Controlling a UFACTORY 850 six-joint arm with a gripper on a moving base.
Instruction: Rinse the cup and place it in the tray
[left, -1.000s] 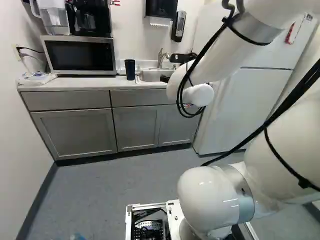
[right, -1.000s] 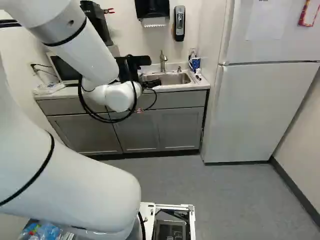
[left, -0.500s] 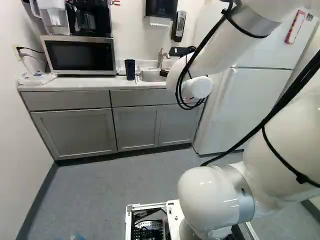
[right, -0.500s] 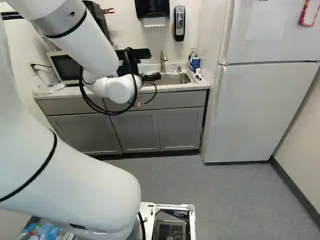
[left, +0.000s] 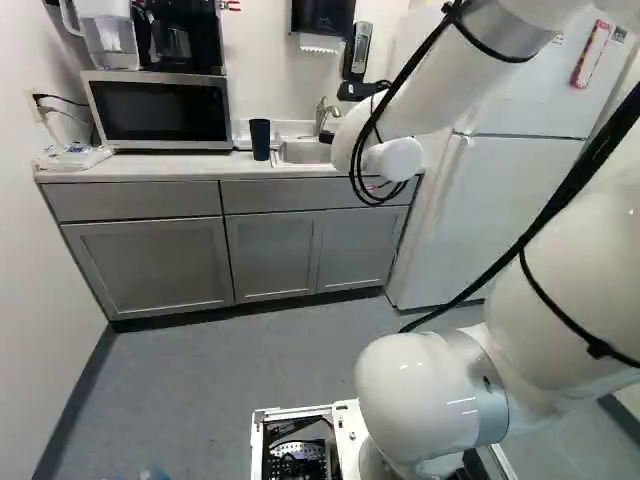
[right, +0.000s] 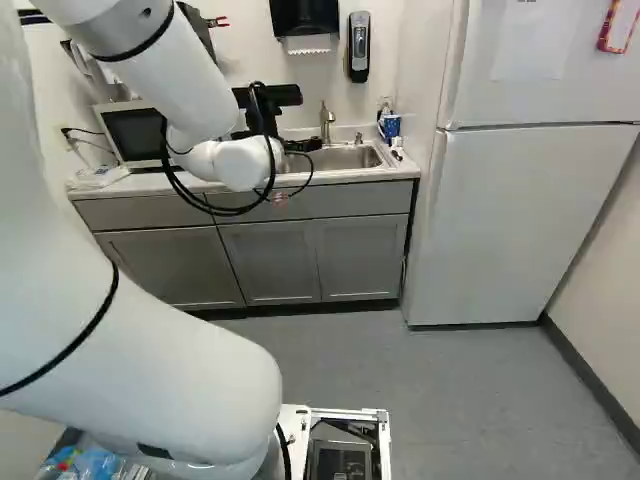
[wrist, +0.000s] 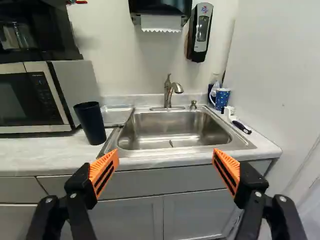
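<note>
Reaching the dark cup (wrist: 91, 124) looks like a far-and-left move: it stands upright, left of the sink (wrist: 172, 131), pincer (wrist: 165, 156) wide open, nothing between its fingers.

Yeah, can't read any text here, folks. The red-edged strip (right: 618, 27) and pale sheet (right: 530, 42) on the fridge (right: 520, 220) are illegible, same for the tiny marks on the microwave (wrist: 46, 95) and wall dispenser (wrist: 198, 46) (way too small, honestly).
</note>
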